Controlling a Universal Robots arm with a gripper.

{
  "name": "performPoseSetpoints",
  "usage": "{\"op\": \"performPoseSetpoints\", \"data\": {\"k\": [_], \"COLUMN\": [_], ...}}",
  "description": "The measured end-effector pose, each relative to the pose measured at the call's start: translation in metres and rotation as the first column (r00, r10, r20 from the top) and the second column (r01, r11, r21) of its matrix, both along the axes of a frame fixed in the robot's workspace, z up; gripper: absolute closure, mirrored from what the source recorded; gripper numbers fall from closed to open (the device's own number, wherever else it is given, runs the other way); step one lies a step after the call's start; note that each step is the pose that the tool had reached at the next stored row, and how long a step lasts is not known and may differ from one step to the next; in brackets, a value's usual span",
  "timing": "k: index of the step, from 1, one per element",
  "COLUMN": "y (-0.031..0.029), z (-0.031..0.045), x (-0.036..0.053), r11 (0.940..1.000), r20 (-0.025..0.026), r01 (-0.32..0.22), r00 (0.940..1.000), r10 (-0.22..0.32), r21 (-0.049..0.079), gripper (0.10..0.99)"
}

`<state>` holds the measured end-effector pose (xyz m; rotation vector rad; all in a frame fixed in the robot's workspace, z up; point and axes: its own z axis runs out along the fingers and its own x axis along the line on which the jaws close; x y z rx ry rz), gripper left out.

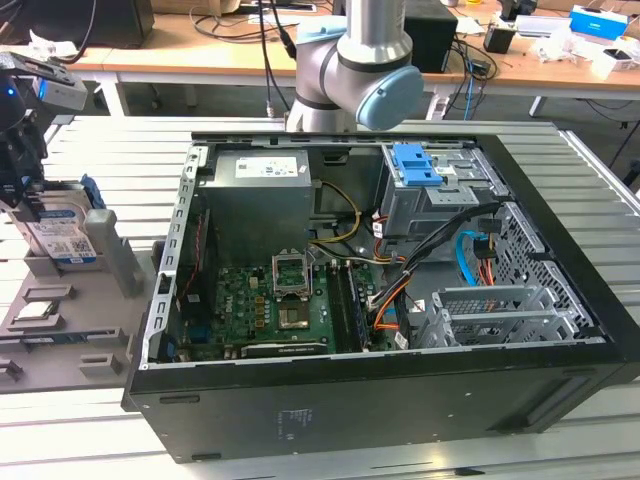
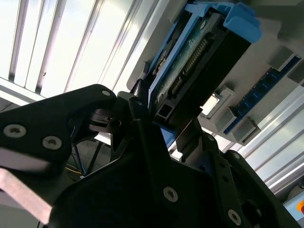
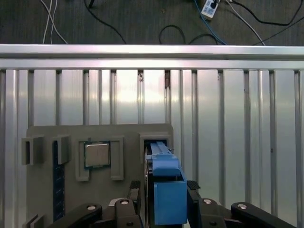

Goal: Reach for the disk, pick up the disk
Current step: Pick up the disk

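The hand point(image 3: 164, 187) is clamped on the upright disk point(image 1: 58, 238) between its fingers: silver-grey body, white barcoded label, bright blue side rails.

Exterior view looks down from afar; both wrist views hug the disk point(image 3: 164, 187) point(image 2: 190, 71).

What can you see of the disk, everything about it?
The disk is a flat silver-grey hard drive with a white, blue-banded label and bright blue plastic side rails. The second wrist view shows a greenish circuit board with a pin row on one face. It stands on edge in a slot of the grey holder, at the exterior view's left of the computer case. The gripper straddles its upper end.
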<state>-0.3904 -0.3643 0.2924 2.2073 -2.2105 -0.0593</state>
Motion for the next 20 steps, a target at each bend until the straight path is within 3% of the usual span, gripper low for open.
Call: {"op": "performPoseSetpoints", "data": {"k": [10,11,20], "y": [0.0,0.0,0.0], "z": [-0.0019,-0.0019,-0.002], "x": [-0.0004,-0.0004,-0.0004], "r11": [1.0,1.0,1.0], "r20": [0.0,0.0,0.0], "r01": [-0.002,-0.002,-0.002], "r00": [1.0,1.0,1.0], "r10": [0.002,0.002,0.002], "r21": [0.0,0.0,0.0], "gripper": [0.62,0.722,0.722]}}
